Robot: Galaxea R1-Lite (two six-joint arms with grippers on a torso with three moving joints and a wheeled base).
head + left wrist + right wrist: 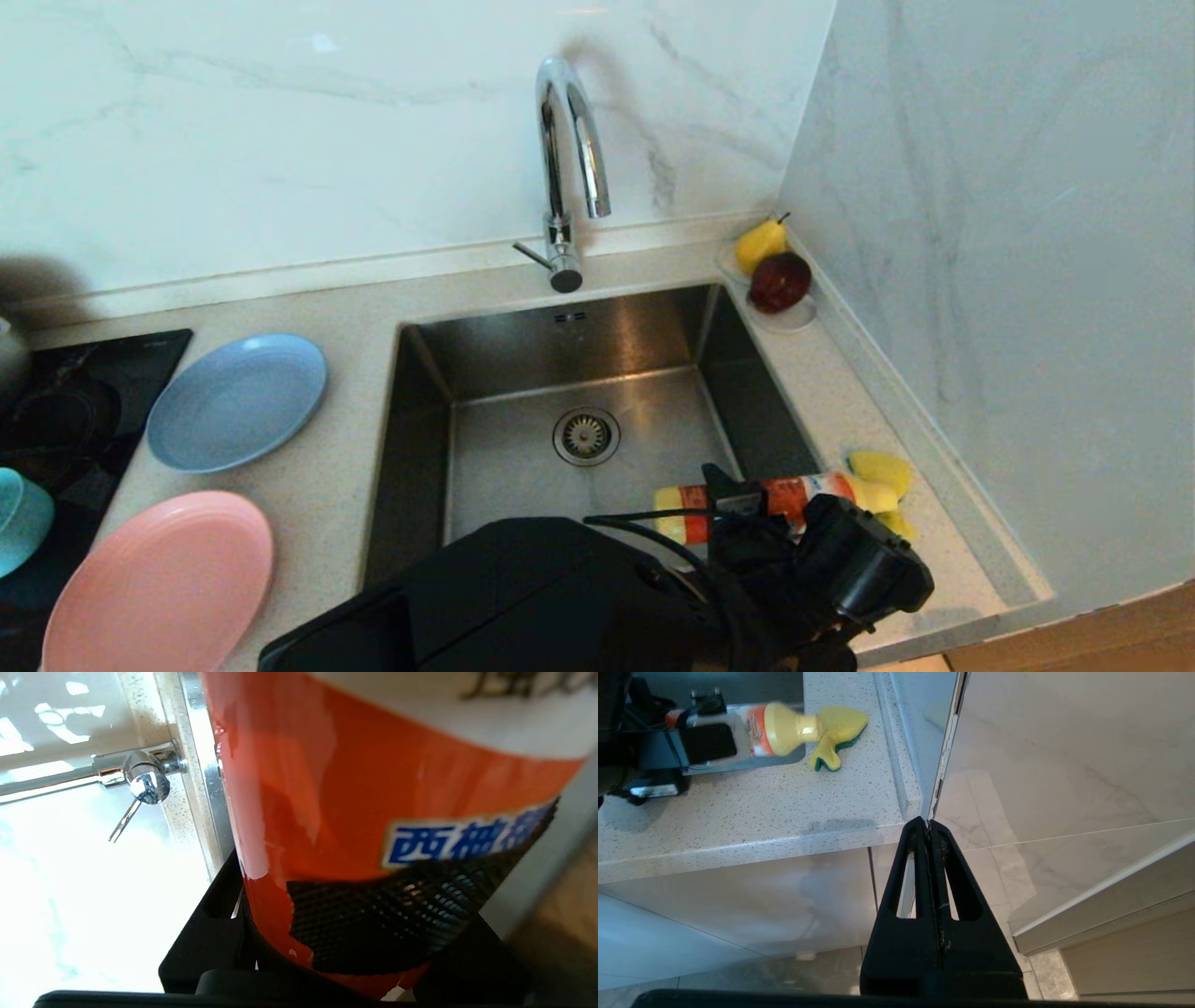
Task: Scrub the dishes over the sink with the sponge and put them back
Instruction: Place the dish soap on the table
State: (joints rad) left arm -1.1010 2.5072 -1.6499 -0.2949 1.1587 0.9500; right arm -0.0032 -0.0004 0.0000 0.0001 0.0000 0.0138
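On head view I see my left gripper (747,509) pinching a detergent bottle (794,493) tipped sideways over the sink (579,373), nozzle on the sponge (882,471) right of the sink; pink plate (159,583), blue plate (238,399) and teal bowl (19,518) lie left of it. Left wrist shows orange label clamped. Right wrist: right gripper (928,828) pressed together, off the counter, sponge beyond.

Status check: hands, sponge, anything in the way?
Left hand shut on soap bottle, tipped sideways, cap over sponge. Right hand shut, parked higher than counter. Plates untouched.
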